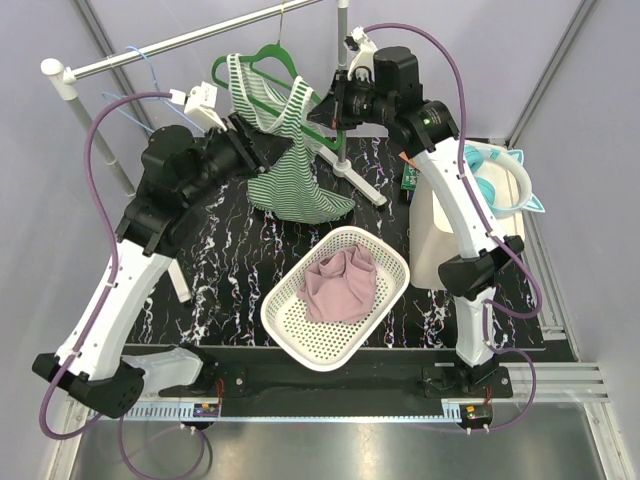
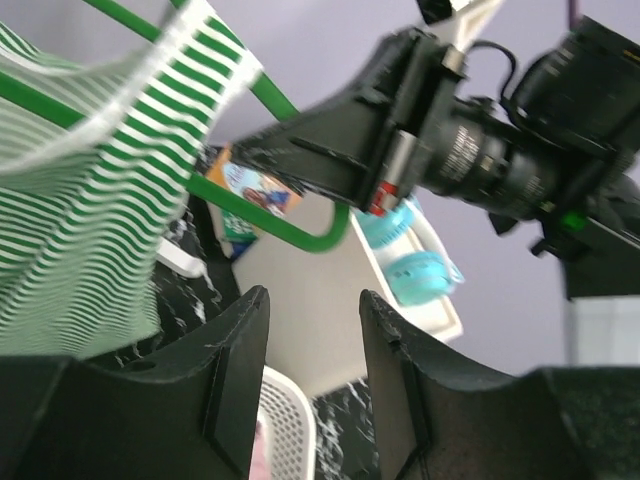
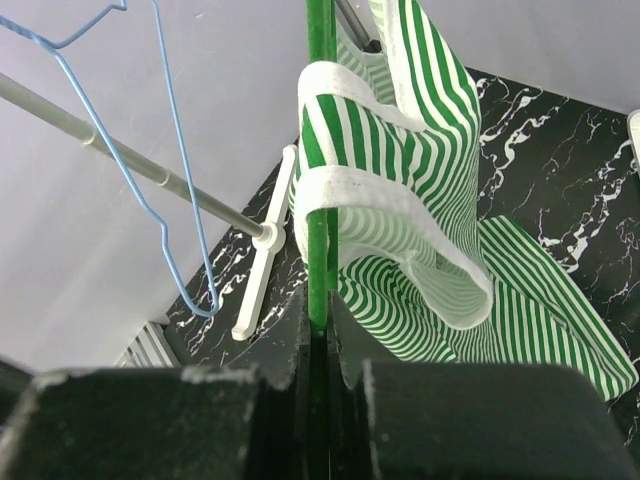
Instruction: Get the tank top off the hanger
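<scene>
Right wrist view first: what have the jaws got?

— The right gripper (image 3: pixel 320 345) is pinched shut on one bar of the green round-bar hanger (image 3: pixel 320 150); that bar runs straight up out of the closed jaws.

— And the other arm?

— In the left wrist view the left gripper (image 2: pixel 312 370) has its jaws a moderate way apart with nothing between them. The cloth sits just to the left of its fingers (image 2: pixel 235 370).

— Where is the garment?

— The green-and-white striped tank top (image 3: pixel 430 200) is on that hanger, at the far side of the black marbled table (image 1: pixel 230 260), below the metal rail (image 1: pixel 190 40). Its white-edged straps loop over the green bar.

— Which way does it run?

— Its long axis hangs downward: straps up at the hanger, hem low. The hem swings toward the near right. I cannot tell whether it touches the table.

— Counts?

— One tank top. Two hangers: the green one and a thin blue wire hanger (image 3: pixel 170 200) further left on the rail. One white lattice basket (image 1: pixel 290 320), near of the top, holds one crumpled pink cloth (image 1: pixel 340 285).
</scene>
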`<act>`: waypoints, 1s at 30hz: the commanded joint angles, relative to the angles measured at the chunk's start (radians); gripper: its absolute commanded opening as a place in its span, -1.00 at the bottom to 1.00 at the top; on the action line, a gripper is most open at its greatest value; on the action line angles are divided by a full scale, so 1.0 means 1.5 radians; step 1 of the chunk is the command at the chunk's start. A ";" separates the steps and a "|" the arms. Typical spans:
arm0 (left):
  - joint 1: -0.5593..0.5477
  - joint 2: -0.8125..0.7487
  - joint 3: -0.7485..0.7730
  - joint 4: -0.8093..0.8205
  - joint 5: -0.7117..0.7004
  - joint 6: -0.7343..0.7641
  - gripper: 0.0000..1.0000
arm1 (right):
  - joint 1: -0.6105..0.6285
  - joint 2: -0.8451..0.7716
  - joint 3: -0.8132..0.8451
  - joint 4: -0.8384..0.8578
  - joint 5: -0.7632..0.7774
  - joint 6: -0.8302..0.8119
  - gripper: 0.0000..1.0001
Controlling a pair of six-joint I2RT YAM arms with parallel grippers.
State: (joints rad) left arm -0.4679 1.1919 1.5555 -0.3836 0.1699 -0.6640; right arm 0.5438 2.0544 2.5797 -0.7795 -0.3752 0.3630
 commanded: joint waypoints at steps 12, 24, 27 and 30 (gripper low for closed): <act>0.002 -0.149 0.001 -0.109 -0.020 -0.002 -0.08 | 0.025 -0.115 -0.062 0.157 0.036 -0.061 -1.00; 0.001 -0.220 -0.003 -0.137 -0.120 0.009 0.08 | 0.032 -0.247 -0.228 0.205 0.020 -0.065 -1.00; 0.001 -0.197 0.023 -0.124 -0.077 -0.002 0.17 | 0.033 -0.314 -0.327 0.241 0.016 -0.060 -1.00; 0.001 -0.159 0.050 -0.080 -0.007 -0.032 0.18 | 0.033 -0.382 -0.440 0.282 0.002 -0.052 -1.00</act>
State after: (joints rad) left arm -0.4675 0.8845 1.5646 -0.5999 0.0353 -0.6792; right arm 0.5819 1.6241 2.0392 -0.5381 -0.3363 0.2813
